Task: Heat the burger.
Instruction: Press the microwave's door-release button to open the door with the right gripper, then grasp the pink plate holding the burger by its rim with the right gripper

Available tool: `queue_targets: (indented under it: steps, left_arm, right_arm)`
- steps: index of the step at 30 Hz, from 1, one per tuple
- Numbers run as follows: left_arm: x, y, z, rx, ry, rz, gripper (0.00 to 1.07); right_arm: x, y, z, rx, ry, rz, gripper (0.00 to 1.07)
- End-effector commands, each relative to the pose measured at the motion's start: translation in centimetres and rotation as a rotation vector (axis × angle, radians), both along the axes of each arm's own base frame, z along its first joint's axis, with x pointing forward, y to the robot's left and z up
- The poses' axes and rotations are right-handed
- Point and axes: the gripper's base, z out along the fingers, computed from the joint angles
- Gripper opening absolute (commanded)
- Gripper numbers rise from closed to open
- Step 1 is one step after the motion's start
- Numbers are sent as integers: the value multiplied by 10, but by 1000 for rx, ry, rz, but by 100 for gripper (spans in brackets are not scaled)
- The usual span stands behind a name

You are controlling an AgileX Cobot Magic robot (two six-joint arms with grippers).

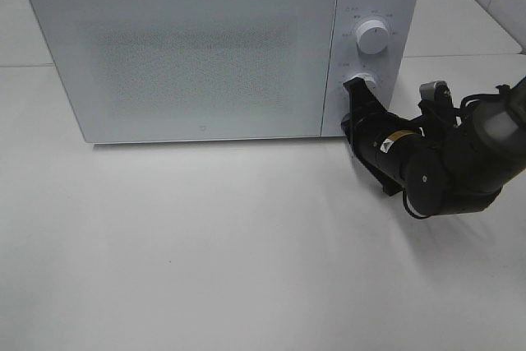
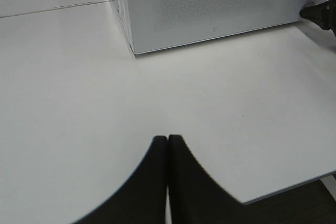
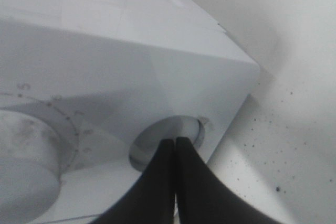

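1. At the control panel of the microwave [image 1: 205, 47], the right gripper [image 3: 175, 141] has its jaws pressed together with nothing between them. Its tips sit right at the round door button below the knob. I cannot tell whether they actually touch it.
2. With the tips together like that, the gripper has no hold on the button. If the wrist rolls now, I'd expect the tips to skid across the smooth round face. The door would then stay shut.
3. The jaws can stay closed and push the button in. If they push off-centre, one finger could catch the rim and scrape the panel.
4. The knob [image 1: 372, 37] sits just above. A sloppy twist or a lifted wrist could nudge it and change its setting.
5. Pushing in too hard could shove the whole oven back across the slick white table [image 1: 205, 277].
6. The door is shut and frosted, and the burger shows in none of the views. I take it to be inside, but I can't confirm that. Starting the oven empty would be the worst slip.
7. The left gripper [image 2: 167, 142] hovers over bare table, well apart from the oven, jaws closed on nothing. It is not bracing anything.
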Motion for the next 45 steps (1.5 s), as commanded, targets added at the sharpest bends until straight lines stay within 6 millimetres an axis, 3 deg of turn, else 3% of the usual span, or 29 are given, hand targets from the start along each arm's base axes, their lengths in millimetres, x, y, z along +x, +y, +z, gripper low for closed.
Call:
queue_targets:
  steps: [1, 8, 19, 21, 26, 38, 45]
  left_arm:
    - [-3, 0, 0, -12, -30, 1, 0]
    - [-3, 0, 0, -11, -30, 2, 0]
    - [-3, 0, 0, -11, -30, 2, 0]
    - [-3, 0, 0, -11, -30, 2, 0]
    - [-3, 0, 0, -11, -30, 2, 0]
    - [-3, 0, 0, -11, -30, 2, 0]
    - [-3, 0, 0, -11, -30, 2, 0]
  right_arm:
    - [19, 5, 22, 48, -203, -9, 0]
    - [34, 11, 34, 70, -276, -11, 0]
    - [30, 9, 31, 62, -248, -11, 0]
    - [19, 4, 25, 41, -136, -18, 0]
    - [1, -4, 24, 21, -69, -24, 0]
    - [-42, -18, 33, -53, -27, 43, 1]
    - [-58, -12, 38, -211, -121, 248, 3]
